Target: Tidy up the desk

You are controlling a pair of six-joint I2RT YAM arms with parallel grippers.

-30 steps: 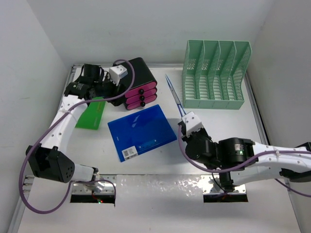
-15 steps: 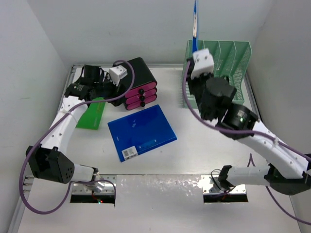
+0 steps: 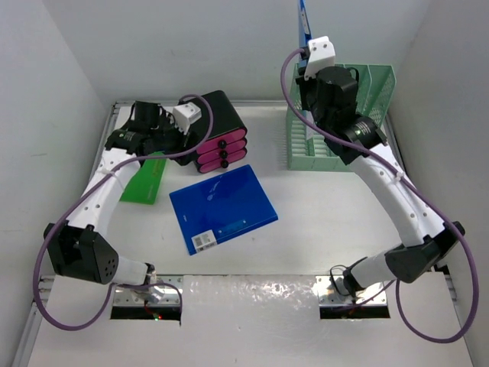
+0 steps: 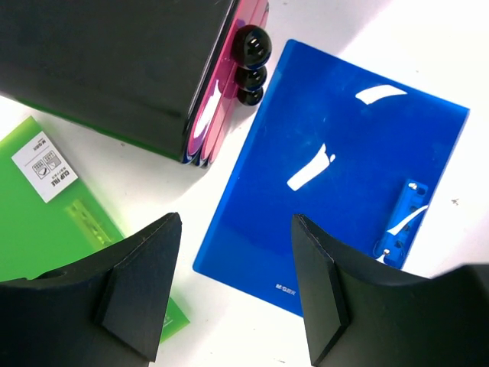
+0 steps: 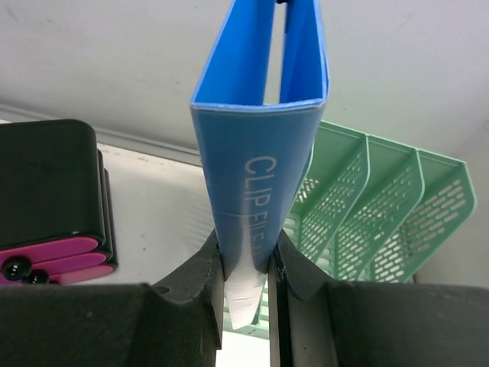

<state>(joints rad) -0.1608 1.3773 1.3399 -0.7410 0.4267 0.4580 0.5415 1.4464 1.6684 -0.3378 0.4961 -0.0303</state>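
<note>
Right gripper has swung from low in front of the green rack to high above it, light-blue file along for the ride

Spine reads "CLIP FILE", last letters tucked between the fingers clamped on it. Left of the rack, nothing's budged: left gripper hangs with jaws apart, holding nothing, by the black drawer box; green folder sticker also says "CLIP FILE"; dark-blue folder lies flat. White desk runs under the rack.
</note>
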